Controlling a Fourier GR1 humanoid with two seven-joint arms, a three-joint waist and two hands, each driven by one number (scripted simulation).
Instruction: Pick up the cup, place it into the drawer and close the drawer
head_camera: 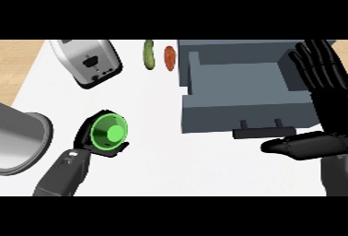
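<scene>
The green cup [108, 131] stands upright, mouth up, on the white counter at the lower left. My left hand [86, 134] is curled round it, black fingers showing along its rim. The grey-blue drawer [204, 113] stands pulled open at the upper right, with nothing inside it and its dark handle [262, 132] on the front panel. My right hand [332, 108] is open beside the drawer's right wall, fingers pointing up and thumb stretched left just below the handle.
A silver toaster [90, 61] sits at the back left. A green pickle [148, 54] and a red vegetable [170, 57] lie behind the drawer's left corner. A large metal pot [19, 140] stands at the left edge, close to my left forearm.
</scene>
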